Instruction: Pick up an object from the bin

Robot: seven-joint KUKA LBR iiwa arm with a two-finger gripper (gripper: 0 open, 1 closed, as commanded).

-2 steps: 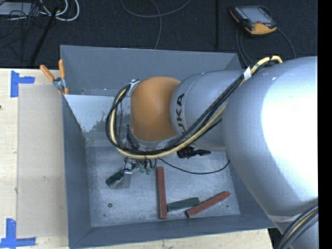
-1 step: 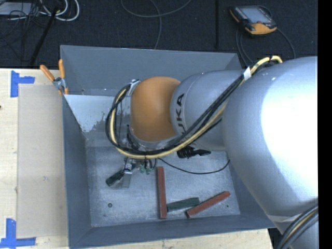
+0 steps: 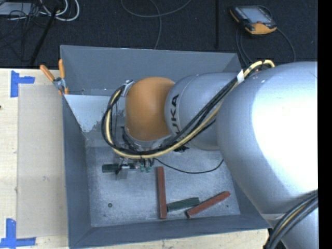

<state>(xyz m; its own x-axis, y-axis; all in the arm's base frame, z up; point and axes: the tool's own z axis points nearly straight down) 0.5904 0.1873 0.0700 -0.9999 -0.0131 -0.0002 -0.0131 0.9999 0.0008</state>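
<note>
My gripper hangs low over the bin floor, left of the middle, mostly hidden under the arm's orange cover. A small dark shape sticks out just to its left at floor level; I cannot tell whether it is a loose thing or part of the gripper. A long brown stick lies lengthwise just right of and below the gripper, its upper end near it. Further right, by the bin's front wall, lie a dark green bar and a reddish-brown bar, end to end at an angle.
The arm's big grey body covers the bin's right and back parts. Black and yellow cables loop around the orange cover. A tiny dark speck sits on the floor at the front left, with bare floor around it.
</note>
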